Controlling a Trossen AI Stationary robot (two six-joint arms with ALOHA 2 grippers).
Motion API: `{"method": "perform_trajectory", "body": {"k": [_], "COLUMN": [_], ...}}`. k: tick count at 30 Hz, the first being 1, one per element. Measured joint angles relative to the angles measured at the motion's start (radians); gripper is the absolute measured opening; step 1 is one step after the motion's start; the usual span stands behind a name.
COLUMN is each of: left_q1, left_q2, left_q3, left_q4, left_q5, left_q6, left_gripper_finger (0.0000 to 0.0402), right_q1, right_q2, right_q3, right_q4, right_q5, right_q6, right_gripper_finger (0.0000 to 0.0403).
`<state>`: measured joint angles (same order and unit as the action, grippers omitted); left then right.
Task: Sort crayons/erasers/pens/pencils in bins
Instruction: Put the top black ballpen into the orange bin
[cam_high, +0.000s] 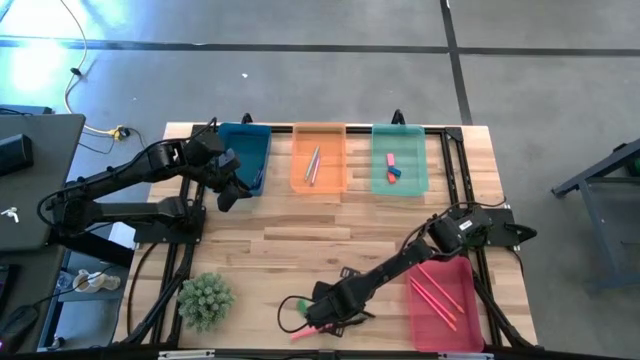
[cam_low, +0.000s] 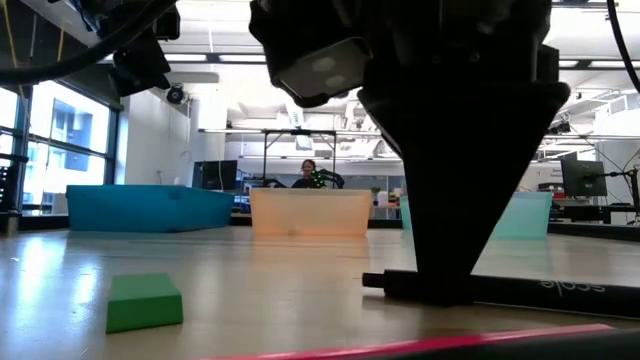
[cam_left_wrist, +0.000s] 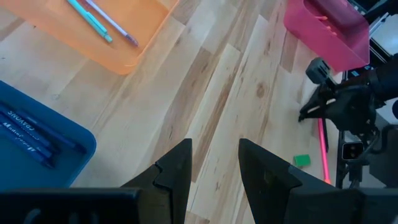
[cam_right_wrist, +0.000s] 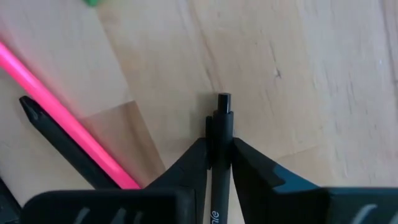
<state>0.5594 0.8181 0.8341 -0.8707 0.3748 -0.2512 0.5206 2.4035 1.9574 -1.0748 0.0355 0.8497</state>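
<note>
Wooden table (cam_high: 300, 240) — right gripper (cam_right_wrist: 221, 163) open around black pen (cam_right_wrist: 221, 155).

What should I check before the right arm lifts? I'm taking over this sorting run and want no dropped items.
1. Grip on the black pen: not ok; the right gripper has its fingers on both sides of the barrel, still to close.
2. Pen off the table: not ok; in the low view it lies flat on the wood.
3. Pink stick clear of the grip: ok; it lies beside the fingers, outside them.
4. Green eraser clear of the lift: ok; it sits apart from the pen.
5. Left gripper out of the way: ok; it hovers empty by the blue bin.
6. Blue bin has room: ok; pens cover only part of it.
</note>
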Motion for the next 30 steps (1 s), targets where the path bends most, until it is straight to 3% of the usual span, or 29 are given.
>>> {"method": "perform_trajectory", "body": {"k": [12,27,30], "left_q1": [0.0,0.0,0.0], "left_q2": [0.0,0.0,0.0], "left_q3": [0.0,0.0,0.0], "left_q4": [0.0,0.0,0.0], "left_q5": [0.0,0.0,0.0], "left_q6": [0.0,0.023,0.027], "left_gripper_finger": [0.0119,0.0119,0.0119], "right_q1": [-0.021,-0.022,-0.023], "right_q2": [0.0,0.001,0.006], "right_q3": [-0.003,0.023,0.055], "right_q4": [0.013,0.006,-0.011], "right_q5": [-0.011,-0.01,0.034], "right_q6": [0.015,0.094,0.108], "right_gripper_finger": [0.0012,0.001,0.001]}}
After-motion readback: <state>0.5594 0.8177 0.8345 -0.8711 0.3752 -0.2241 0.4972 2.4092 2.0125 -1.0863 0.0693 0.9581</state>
